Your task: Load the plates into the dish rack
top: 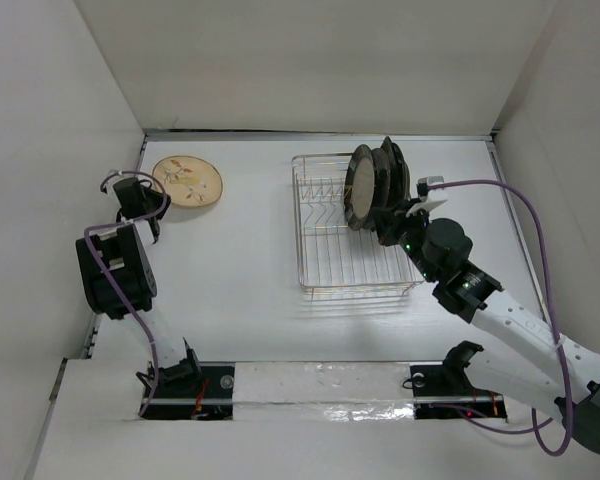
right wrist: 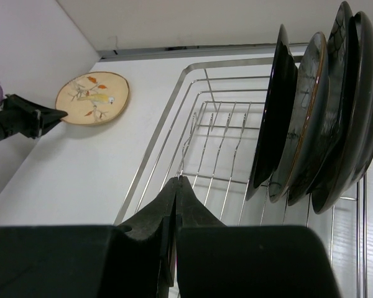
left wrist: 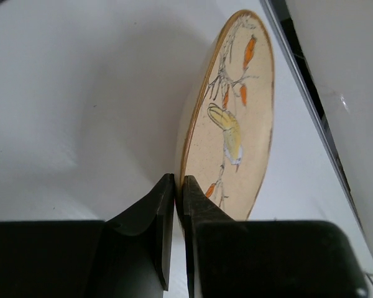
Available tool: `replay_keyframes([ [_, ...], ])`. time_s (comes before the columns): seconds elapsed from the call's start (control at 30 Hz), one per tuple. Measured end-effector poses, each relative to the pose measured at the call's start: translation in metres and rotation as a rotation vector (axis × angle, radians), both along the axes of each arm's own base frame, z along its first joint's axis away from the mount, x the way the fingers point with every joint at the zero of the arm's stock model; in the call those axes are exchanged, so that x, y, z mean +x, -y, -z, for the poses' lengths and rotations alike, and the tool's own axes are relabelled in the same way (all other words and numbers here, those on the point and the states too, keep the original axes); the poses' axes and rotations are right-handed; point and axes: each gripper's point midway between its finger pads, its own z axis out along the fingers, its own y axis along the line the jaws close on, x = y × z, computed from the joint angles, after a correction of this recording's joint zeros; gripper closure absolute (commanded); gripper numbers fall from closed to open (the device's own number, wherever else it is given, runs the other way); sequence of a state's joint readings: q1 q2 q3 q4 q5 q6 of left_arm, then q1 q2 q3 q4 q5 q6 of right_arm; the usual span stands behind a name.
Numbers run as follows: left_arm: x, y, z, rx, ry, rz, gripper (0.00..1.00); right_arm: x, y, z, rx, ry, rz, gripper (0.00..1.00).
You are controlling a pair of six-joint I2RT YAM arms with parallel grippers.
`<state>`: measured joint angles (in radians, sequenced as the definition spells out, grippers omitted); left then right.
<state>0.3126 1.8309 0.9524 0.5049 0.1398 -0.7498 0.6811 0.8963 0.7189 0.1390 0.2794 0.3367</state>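
Note:
The tan floral plate [top: 188,181] is held above the white table at the back left; it also shows in the right wrist view [right wrist: 92,97]. My left gripper [top: 152,203] is at its left edge, and in the left wrist view its fingers [left wrist: 178,180] are shut on the plate's rim [left wrist: 233,124]. The chrome dish rack [top: 325,245] stands mid-table. Several dark plates [top: 373,186] stand upright in its back right rows [right wrist: 308,118]. My right gripper [top: 385,233] is shut and empty over the rack's right side, its tips [right wrist: 177,180] above the rack's wires [right wrist: 163,118].
White walls enclose the table on the left, back [top: 320,60] and right. A purple cable [top: 525,215] loops over the right arm. The arm bases [top: 180,375] sit at the near edge.

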Motion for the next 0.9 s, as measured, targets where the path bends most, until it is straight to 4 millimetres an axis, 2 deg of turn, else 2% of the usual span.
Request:
replay_keyframes([
  [0.13,-0.013,0.004,-0.032,0.050,0.043,0.031,1.00,-0.002,-0.003,0.000,0.005,-0.001,-0.014,0.73],
  [0.2,-0.022,0.008,-0.041,0.055,0.052,0.043,1.00,-0.004,-0.007,0.000,0.005,-0.002,-0.029,0.69],
  [0.33,-0.040,0.019,-0.067,0.053,0.109,0.063,1.00,-0.009,-0.013,0.000,0.005,-0.002,-0.061,0.68],
  [0.37,-0.044,0.022,-0.074,0.051,0.126,0.065,1.00,-0.010,-0.015,0.000,0.006,-0.003,-0.073,0.63],
  [0.47,-0.057,0.030,-0.096,0.037,0.189,0.070,1.00,-0.013,-0.026,-0.001,0.012,-0.011,-0.117,0.54],
  [0.5,-0.060,0.033,-0.104,0.030,0.211,0.073,1.00,-0.013,-0.029,-0.001,0.011,-0.014,-0.128,0.47],
  [0.57,-0.066,0.041,-0.119,0.014,0.260,0.084,1.00,-0.012,-0.037,-0.002,0.017,-0.024,-0.151,0.38],
  [0.77,-0.096,0.073,-0.156,-0.043,0.391,0.151,1.00,-0.005,-0.071,-0.006,0.018,-0.055,-0.240,0.22],
  [0.9,-0.120,0.094,-0.175,-0.085,0.469,0.218,1.00,0.013,-0.100,-0.017,0.012,-0.053,-0.282,0.13],
])
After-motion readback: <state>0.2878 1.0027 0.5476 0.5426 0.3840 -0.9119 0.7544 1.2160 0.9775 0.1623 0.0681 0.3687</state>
